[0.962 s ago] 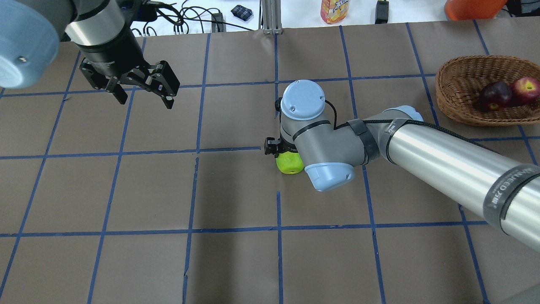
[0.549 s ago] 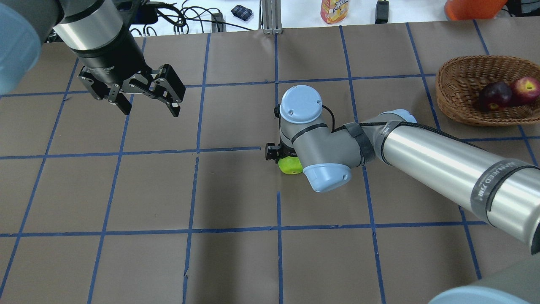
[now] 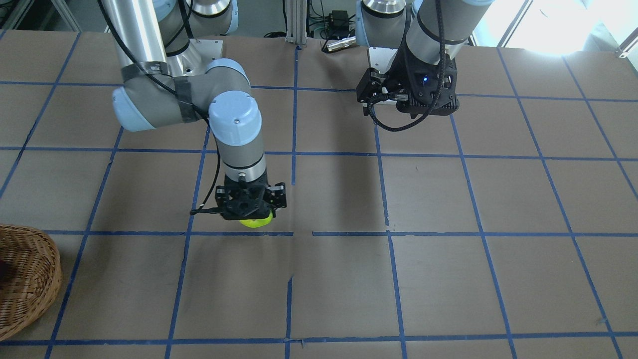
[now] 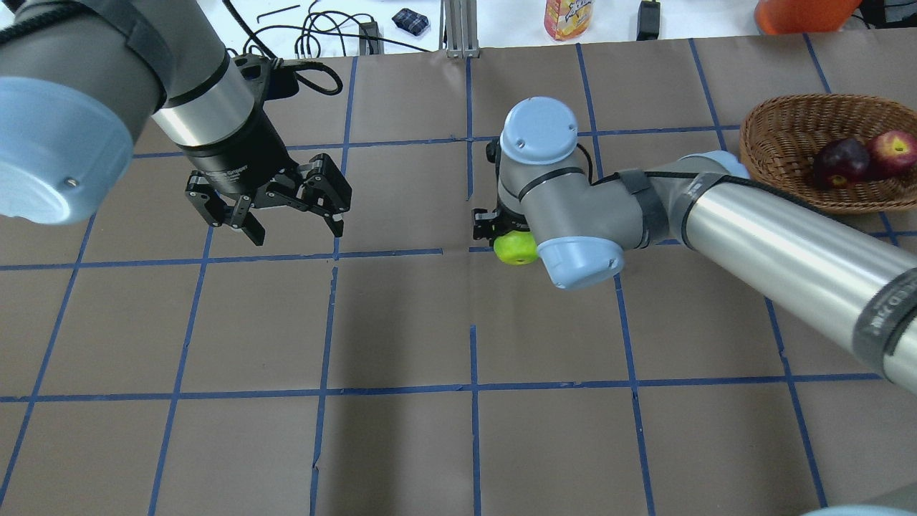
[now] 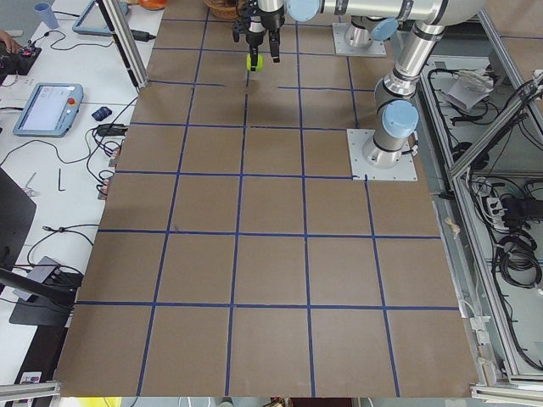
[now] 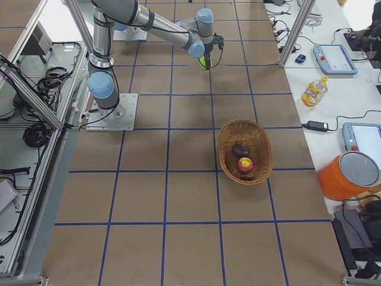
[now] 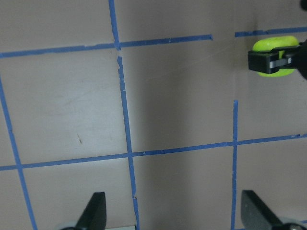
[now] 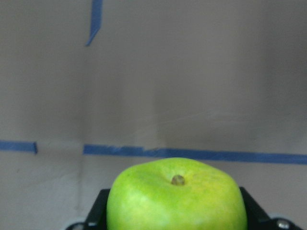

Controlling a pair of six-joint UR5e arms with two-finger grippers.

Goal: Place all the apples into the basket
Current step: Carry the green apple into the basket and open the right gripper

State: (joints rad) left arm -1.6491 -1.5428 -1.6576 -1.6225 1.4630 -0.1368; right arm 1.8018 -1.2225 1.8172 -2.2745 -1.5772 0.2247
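**Green apple in my right gripper, two apples in the basket**

On my left side, my left gripper (image 4: 296, 228) hung over the brown paper-covered table (image 4: 401, 322) with its blue tape grid. Its two black fingers were spread wide apart, with nothing between them. My left wrist camera looked down through that gap onto bare paper and tape lines.

Near the middle of the table, my right gripper (image 3: 253, 215) pointed straight down, its fingers clamped on either side of the bright yellow-green apple (image 4: 516, 248). From overhead my own grey wrist hid most of that gripper, and only part of the apple peeked out beneath it, just beside a blue tape line. In my right wrist camera the apple filled the lower middle of the view, stem dimple facing the lens, with a black finger on each flank. Whether the apple touched the paper or was clear of it, I could not tell.

Well apart from it, at the table's far right, stood the round woven wicker basket (image 4: 761, 168), light brown. Inside lay the dark maroon apple (image 4: 844, 161) and, touching it on its right, the red apple (image 4: 894, 152).
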